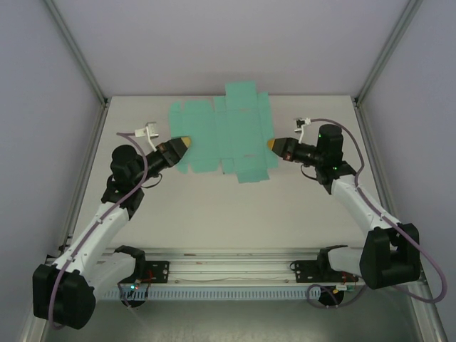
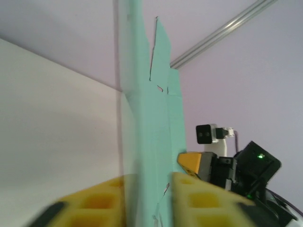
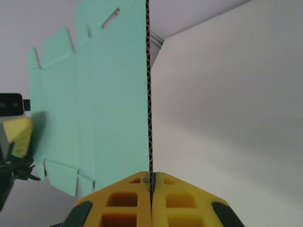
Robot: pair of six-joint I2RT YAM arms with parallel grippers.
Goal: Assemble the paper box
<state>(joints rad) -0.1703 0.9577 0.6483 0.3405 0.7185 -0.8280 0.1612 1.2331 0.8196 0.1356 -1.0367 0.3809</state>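
Paper box [image 1: 222, 135], a flat teal die-cut sheet, is held above the table [image 1: 214, 214] between 2 grippers. Left gripper [image 1: 183, 143] is at its left edge, jaws partly open around card; right gripper [image 1: 272, 145] pinches its right edge.

robot lab cell, alu frame [image 1: 78, 53], white table [image 1: 214, 206]

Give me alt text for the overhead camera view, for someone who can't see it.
A flat teal-green die-cut paper box sheet is held between two robot arms, the left gripper at its left edge and the right gripper at its right edge. It spreads over the far half of a white table.
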